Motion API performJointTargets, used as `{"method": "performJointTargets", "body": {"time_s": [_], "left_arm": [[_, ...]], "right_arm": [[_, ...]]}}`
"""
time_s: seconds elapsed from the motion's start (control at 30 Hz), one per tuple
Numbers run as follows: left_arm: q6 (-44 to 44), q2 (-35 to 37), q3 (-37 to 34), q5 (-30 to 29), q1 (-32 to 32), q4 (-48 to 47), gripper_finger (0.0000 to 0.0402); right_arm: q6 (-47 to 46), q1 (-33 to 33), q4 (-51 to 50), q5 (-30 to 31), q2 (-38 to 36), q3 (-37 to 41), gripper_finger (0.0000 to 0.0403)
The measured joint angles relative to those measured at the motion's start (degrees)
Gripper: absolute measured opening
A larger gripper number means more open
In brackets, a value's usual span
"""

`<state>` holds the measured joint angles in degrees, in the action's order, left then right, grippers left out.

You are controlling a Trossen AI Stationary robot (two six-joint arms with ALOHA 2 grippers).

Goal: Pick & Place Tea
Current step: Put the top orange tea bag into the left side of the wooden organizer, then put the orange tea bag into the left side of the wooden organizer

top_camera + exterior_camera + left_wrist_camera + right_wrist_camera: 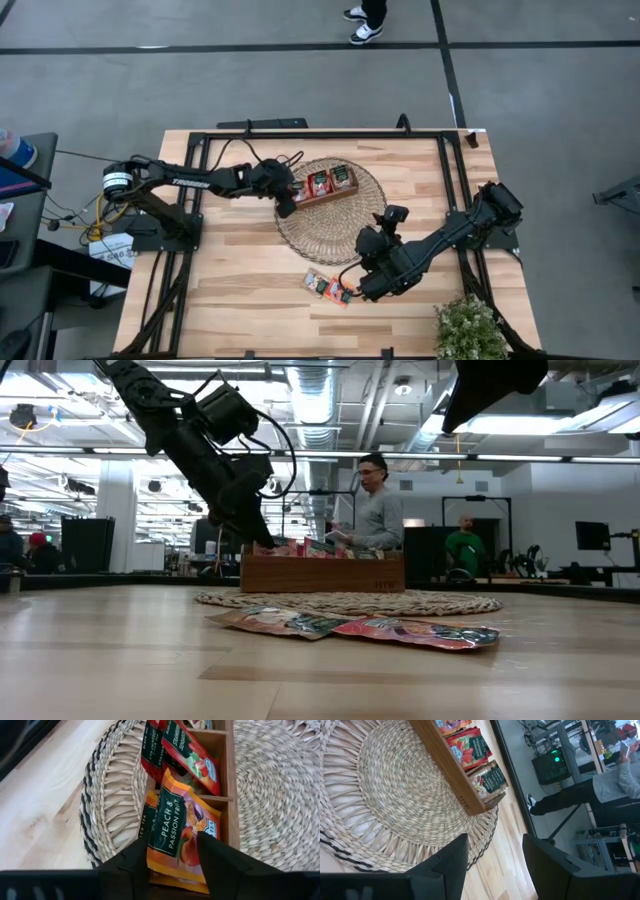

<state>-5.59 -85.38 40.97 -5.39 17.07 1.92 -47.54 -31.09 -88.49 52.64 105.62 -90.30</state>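
Observation:
The tea sachets stand in the brown wooden tray (320,185), which sits on the round woven mat (330,238). A few more sachets (330,288) lie flat on the table near the mat's near edge (350,628). My left gripper (287,197) is open over the tray's left end compartment. An orange peach sachet (175,827) is between its fingers (172,840). My right gripper (390,215) is open and empty (495,840). It is raised over the mat's right edge, rolled on its side and pointing toward the tray (450,770). My left gripper comes from above with one finger (135,865) on each side of the orange peach sachet. Whether either finger touches it, I cannot tell. The sachet stands upright in the tray's end compartment, in front of other sachets.
A potted plant (468,330) stands at the table's near right corner. Black frame rails (450,180) run along the table's sides. People (375,510) stand in the room beyond the far edge. Bare wood lies near and left of the mat.

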Motion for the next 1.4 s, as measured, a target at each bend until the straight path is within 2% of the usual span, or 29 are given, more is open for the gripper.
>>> {"method": "performJointTargets", "body": {"time_s": [0.2, 0.4, 0.5, 0.57, 0.77, 0.93, 1.03, 1.13, 1.23, 1.4], "left_arm": [[0.78, 4.59, -0.04, -2.51, -0.50, -1.46, 0.0158], [-0.32, 14.07, -0.04, -5.63, -1.83, -5.63, 0.0158], [-3.54, 19.50, -0.04, -4.75, -3.52, -6.25, 0.0158], [-6.10, 22.76, -0.02, -2.05, -5.35, -6.09, 0.0158], [-15.09, 28.38, -0.02, 3.66, -12.67, -5.09, 0.0158], [-19.56, 28.01, -0.02, 3.91, -18.96, -3.88, 0.0158], [-20.95, 26.43, -0.02, 1.68, -21.90, -3.52, 0.0158], [-22.77, 24.27, -0.02, 0.17, -24.22, -1.81, 0.0158], [-24.84, 21.78, -0.02, -0.01, -26.09, 0.40, 0.0158], [-26.75, 17.58, -0.02, -1.40, -28.64, 3.93, 0.0158]], "right_arm": [[-0.01, 0.00, 0.01, -0.02, 0.00, 0.00, 0.0179], [1.74, 0.00, 0.58, -0.86, 0.00, 0.00, 0.0175], [7.61, 0.00, 4.49, -4.09, 0.00, 0.00, 0.0171], [12.56, -0.01, 9.34, -6.60, 0.00, 0.41, 0.0167], [24.63, 0.30, 26.73, -20.06, 0.02, 5.75, 0.0157], [29.30, -0.35, 42.42, -26.84, 0.04, 13.79, 0.0153], [33.10, -1.11, 51.61, -28.94, 0.71, 17.91, 0.0153], [37.17, -2.10, 59.91, -34.05, 0.72, 21.04, 0.0152], [39.88, -3.88, 62.94, -37.48, 0.72, 22.43, 0.0147], [42.64, -6.40, 64.44, -36.76, 1.23, 22.40, 0.0139]]}}
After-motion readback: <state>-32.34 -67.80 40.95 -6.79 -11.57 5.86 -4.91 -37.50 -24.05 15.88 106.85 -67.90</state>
